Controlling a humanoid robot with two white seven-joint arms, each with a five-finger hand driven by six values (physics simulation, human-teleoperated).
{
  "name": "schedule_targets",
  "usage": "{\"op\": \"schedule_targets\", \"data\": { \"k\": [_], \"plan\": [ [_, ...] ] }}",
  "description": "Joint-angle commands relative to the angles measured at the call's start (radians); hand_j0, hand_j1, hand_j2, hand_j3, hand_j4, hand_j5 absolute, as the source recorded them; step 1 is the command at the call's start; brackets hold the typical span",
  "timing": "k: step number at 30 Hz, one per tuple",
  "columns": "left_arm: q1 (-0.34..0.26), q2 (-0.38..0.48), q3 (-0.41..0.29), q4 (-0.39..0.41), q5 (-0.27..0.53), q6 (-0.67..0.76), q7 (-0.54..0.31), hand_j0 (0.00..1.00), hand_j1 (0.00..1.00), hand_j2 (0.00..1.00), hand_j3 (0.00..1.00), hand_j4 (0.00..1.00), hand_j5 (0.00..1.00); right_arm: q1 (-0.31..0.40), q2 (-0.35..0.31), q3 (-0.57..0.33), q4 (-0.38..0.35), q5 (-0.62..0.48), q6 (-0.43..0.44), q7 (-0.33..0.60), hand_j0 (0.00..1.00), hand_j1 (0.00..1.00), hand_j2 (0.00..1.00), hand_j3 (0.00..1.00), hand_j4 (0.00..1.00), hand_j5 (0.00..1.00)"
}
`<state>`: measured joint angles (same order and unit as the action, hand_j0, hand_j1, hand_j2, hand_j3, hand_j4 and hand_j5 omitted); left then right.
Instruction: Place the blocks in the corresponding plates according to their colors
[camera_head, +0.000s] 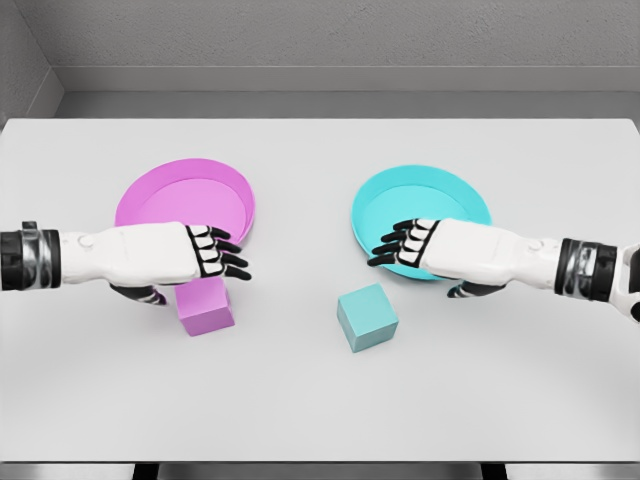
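Seen from the head camera, two white arms reach in over a pale grey table (320, 410) where a colour-sorting job has yet to begin in earnest. The left robot hand (205, 252) hovers flat, black-tipped fingers (232, 262) extended and relaxed, holding nothing; it sits directly above the pink block (205, 308), whose top is partly hidden beneath the palm, and it overlaps the near rim of the pink plate (185, 195). The right robot hand (410, 245) is likewise open and empty, its fingers (388, 248) spread over the near edge of the cyan plate (420, 215), while the cyan block (367, 317) rests on the table just in front of that plate, apart from the hand and below it in the picture. Both blocks lie outside their plates. The risks from here appear plain: the left hand, lowering with its thumb tucked beneath, could nudge the pink block sideways rather than bracket it, or clip the plate rim close behind and shift the plate. The right hand must draw back towards the cyan block, which sits turned at a slight angle; fingers closing on its corners rather than its faces could twist it loose. A block released too low over a raised rim might catch and tip outside.
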<state>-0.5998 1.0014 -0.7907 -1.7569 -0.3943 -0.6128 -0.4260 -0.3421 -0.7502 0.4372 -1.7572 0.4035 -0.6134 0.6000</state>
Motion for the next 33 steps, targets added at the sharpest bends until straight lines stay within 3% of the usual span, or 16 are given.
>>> {"op": "schedule_targets", "data": {
  "k": [1,13,26,33],
  "plan": [
    [0.0,0.003,0.001,0.004,-0.021,0.002,0.001,1.0,1.0,1.0,1.0,1.0,1.0,-0.002,0.005,0.066,-0.001,-0.002,0.002,0.0,1.0,1.0,1.0,1.0,1.0,1.0],
    [0.009,-0.012,-0.016,0.025,-0.104,0.002,0.001,1.0,1.0,1.0,1.0,1.0,1.0,-0.103,0.015,0.219,-0.002,-0.002,0.002,-0.003,1.0,1.0,1.0,1.0,1.0,1.0],
    [0.011,-0.029,-0.044,0.025,-0.15,0.002,0.001,1.0,1.0,1.0,1.0,1.0,1.0,-0.13,0.045,0.227,-0.001,0.014,0.002,-0.006,1.0,1.0,1.0,1.0,1.0,1.0],
    [0.011,-0.047,-0.053,0.027,-0.172,0.002,0.001,1.0,1.0,1.0,1.0,1.0,1.0,-0.129,0.041,0.227,0.001,0.123,0.002,-0.002,1.0,1.0,1.0,1.0,1.0,1.0]
  ]
}}
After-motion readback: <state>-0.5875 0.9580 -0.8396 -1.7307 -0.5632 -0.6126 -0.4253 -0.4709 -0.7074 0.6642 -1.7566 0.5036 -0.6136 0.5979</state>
